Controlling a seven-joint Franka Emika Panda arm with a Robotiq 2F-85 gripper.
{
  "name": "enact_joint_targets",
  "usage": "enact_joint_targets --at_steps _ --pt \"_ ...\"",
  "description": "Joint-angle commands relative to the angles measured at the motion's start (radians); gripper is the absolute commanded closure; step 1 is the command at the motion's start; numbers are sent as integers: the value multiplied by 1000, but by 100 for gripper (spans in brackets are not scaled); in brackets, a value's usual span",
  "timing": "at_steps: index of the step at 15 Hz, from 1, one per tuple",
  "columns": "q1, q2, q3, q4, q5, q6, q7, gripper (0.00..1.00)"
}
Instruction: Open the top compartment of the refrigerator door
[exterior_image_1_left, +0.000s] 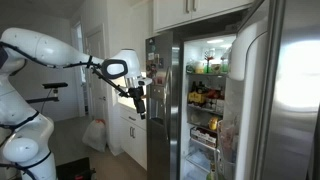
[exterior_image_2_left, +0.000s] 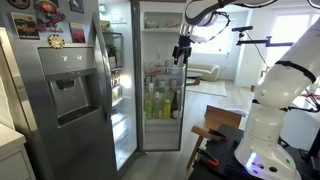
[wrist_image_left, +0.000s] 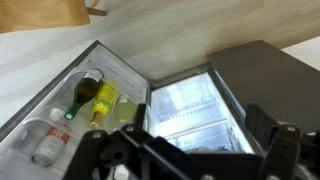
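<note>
Home kitchen: stainless fridge (exterior_image_2_left: 70, 100) w/ magnets (exterior_image_2_left: 22, 25), lit shelves (exterior_image_2_left: 160, 98) full of bottles & food, white cabinets (exterior_image_1_left: 195, 10) above & beside.

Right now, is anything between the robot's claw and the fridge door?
No. In an exterior view the gripper hangs beside the refrigerator door with only bare air between them.
</note>
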Motion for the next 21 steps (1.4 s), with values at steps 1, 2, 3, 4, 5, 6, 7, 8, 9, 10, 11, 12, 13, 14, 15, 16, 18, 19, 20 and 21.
enact_joint_targets --at_steps 1,2,3,4,5,6,7,8,9,10,11,12,13,14,15,16,18,19,20,21 --pt "-6 1 4 2 3 -2 -2 0" --pt "-5 1 4 2 3 -2 -2 0" --pt "-5 1 4 2 3 -2 -2 0" --pt "-5 1 4 2 3 -2 -2 0" --pt "-5 1 4 2 3 -2 -2 0" --pt "-5 1 4 2 3 -2 -2 0" --pt "-5 1 4 2 3 -2 -2 0" --pt "-5 1 4 2 3 -2 -2 0" --pt "-5 1 4 2 3 -2 -2 0" --pt "-5 1 4 2 3 -2 -2 0" --pt "-5 1 4 2 3 -2 -2 0" --pt "-5 1 4 2 3 -2 -2 0" --pt "-5 1 4 2 3 -2 -2 0" --pt "-5 1 4 2 3 -2 -2 0" --pt "-5 1 4 2 3 -2 -2 0" --pt "-8 -11 15 -21 -1 46 27 0" --pt "-9 -49 13 -89 12 168 40 0" --pt "-11 -69 11 -129 22 240 55 0" --pt "-9 -95 5 -180 35 329 50 0" --pt "-14 -123 5 -235 36 415 62 0"
